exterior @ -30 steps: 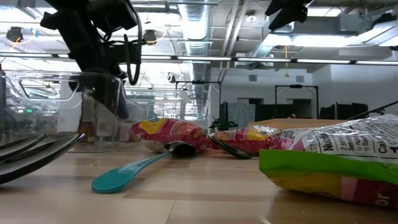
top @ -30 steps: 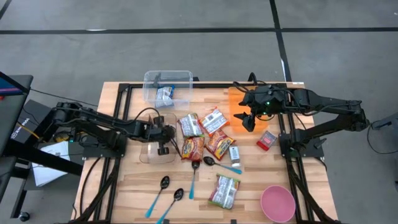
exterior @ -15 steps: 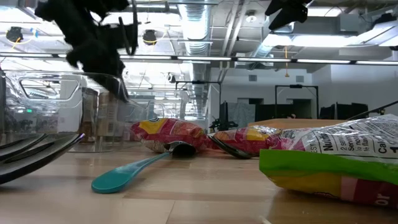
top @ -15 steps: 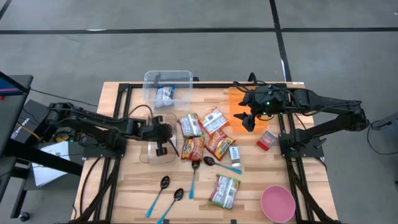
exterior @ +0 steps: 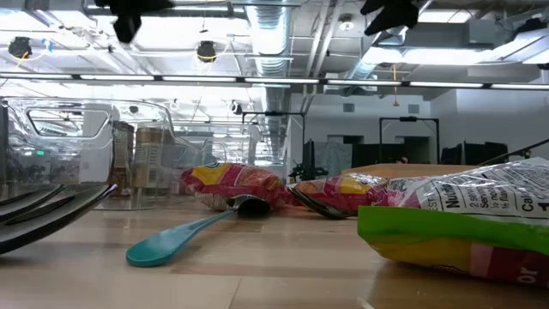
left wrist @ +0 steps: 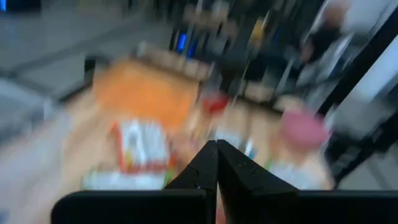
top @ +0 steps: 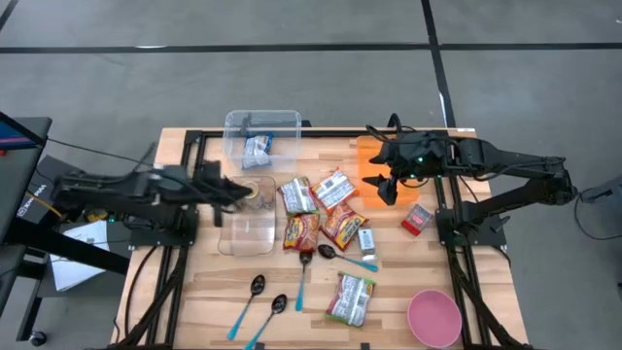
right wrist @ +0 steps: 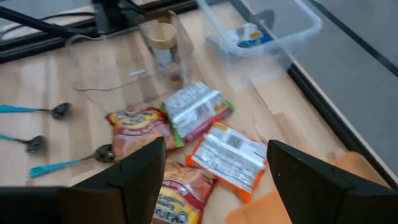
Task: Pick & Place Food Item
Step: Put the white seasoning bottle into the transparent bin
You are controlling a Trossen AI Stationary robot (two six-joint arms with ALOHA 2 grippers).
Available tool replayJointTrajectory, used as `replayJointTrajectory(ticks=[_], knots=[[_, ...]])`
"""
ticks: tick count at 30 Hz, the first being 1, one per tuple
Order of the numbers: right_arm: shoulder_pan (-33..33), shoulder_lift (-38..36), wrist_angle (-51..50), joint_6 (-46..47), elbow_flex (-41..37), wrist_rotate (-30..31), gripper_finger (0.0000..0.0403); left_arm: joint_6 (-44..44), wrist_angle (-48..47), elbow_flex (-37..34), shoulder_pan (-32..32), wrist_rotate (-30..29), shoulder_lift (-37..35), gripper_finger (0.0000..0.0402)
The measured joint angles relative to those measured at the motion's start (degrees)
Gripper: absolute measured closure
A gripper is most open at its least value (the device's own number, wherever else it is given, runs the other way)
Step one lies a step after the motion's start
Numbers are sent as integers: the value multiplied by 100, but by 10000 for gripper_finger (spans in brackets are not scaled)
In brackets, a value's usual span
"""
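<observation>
While both arms hang above the wooden tabletop (top: 209,292), a heap of snack packets lies at its middle, and that heap serves as the landmark. It holds a white and green packet (top: 297,195), an orange and white packet (top: 335,188), and two red and yellow packets (top: 302,231) side by side. The left pincer (top: 236,193) is blurred, raised beside the heap on the left arm's side, its fingers (left wrist: 205,168) clenched together on nothing. Just under it, touching a low clear tray (top: 245,231), stands a clear jar (top: 256,193) with a brown filling. Beyond the heap, toward the far edge, a clear plastic bin (top: 262,132) holds one small blue and white packet (top: 258,148). The right pincer (top: 386,185) hovers on the heap's other side, over an orange board (top: 367,156), released and grasping nothing. A small red packet (top: 417,219) lies past that board, well apart from the heap. On the near side of the heap lie several spoons with teal handles (top: 348,259), another green and white packet (top: 351,297), and, near the corner, a pink bowl (top: 433,318). No packet is lifted; every one rests on the tabletop or in the bin.
</observation>
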Motion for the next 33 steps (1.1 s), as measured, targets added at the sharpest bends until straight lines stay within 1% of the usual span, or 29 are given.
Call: replayJointTrajectory(ticks=[3, 5, 8, 11, 17, 21, 26, 33], knots=[[0, -20, 4, -108, 83, -14, 131, 456, 445, 2, 0, -263, -429, 398], [-1, -24, 0, -137, 128, -14, 131, 684, 564, 7, 0, -502, -618, 393], [-42, -22, -24, -140, 175, -14, 131, 799, 523, 9, 0, -815, -735, 380], [-42, -22, -42, -110, 181, -14, 131, 824, 523, 9, 0, -975, -716, 362], [-42, -22, -41, 3, 181, -21, 131, 832, 523, 9, 0, -1177, -493, 325], [-42, -22, -41, 20, 181, -21, 131, 822, 525, 9, 0, -1188, -377, 310], [-42, -22, -41, 59, 181, -21, 131, 813, 526, 4, 0, -1210, -331, 300], [-42, -20, -41, 59, 179, -21, 131, 813, 530, 4, 0, -1208, -333, 299]])
